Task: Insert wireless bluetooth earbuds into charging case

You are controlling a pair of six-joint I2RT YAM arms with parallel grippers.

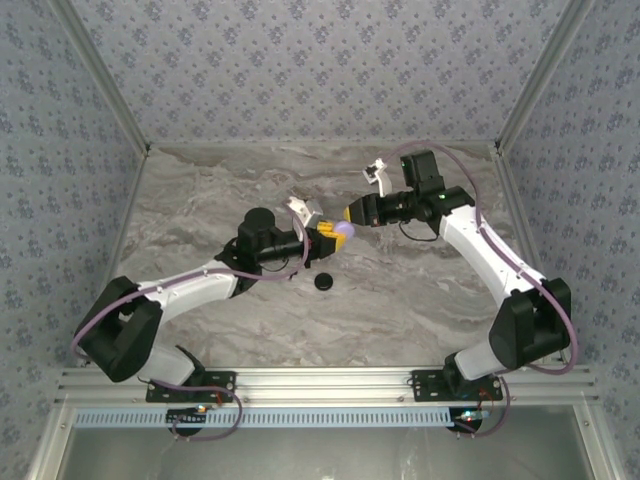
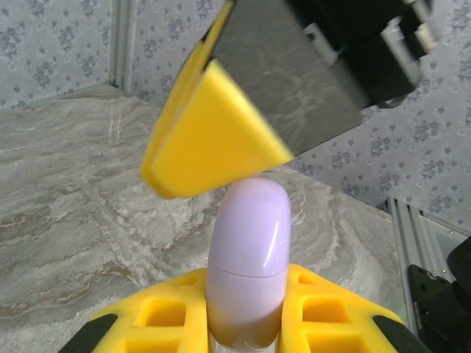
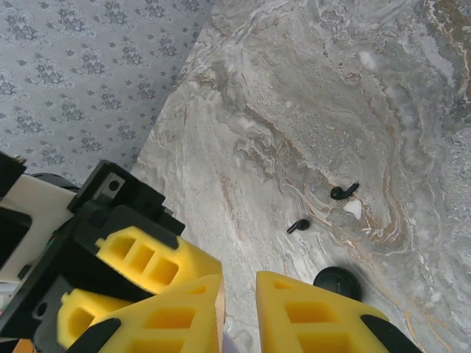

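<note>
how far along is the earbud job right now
Barely started. Done: nothing; both earbuds lie loose on the table by the black case. In hand: the left gripper clamps a lilac capsule, the right gripper at its top. Left: seating both earbuds.

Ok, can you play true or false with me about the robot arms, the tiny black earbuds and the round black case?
1. The left gripper holds a lilac thing. True.
2. Both earbuds sit inside the charging case. False: they lie on the table beside it.
3. The charging case rests on the table. True.
4. The two earbuds touch each other. False: bare table shows between them.
5. The right gripper holds an earbud. False: both earbuds lie on the table, away from its fingers.
</note>
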